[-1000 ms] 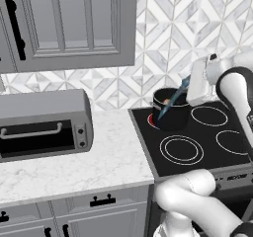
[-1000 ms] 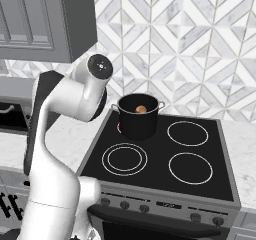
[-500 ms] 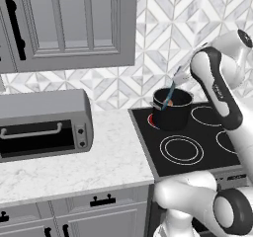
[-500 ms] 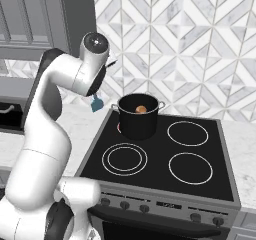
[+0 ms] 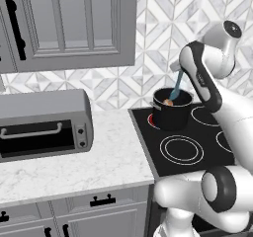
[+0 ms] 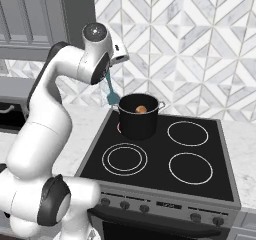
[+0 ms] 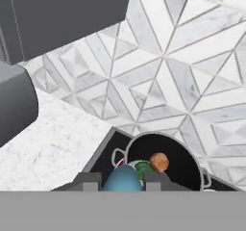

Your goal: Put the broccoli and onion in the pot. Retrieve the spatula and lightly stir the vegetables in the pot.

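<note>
With the gripper (image 7: 122, 178) clamped on the spatula (image 6: 110, 94), lower its blade inside the pot (image 6: 138, 116) (onion (image 7: 159, 162) and broccoli (image 7: 142, 168) already in) and sweep gently.

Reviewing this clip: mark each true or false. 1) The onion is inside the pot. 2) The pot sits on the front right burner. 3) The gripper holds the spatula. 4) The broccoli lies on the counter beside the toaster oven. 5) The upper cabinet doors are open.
1) True: the onion lies in the pot.
2) False: the pot stands on the back left burner of the stove.
3) True: the gripper is shut on the spatula.
4) False: the broccoli is in the pot next to the onion, not by the toaster oven.
5) False: the upper cabinet doors are closed.
</note>
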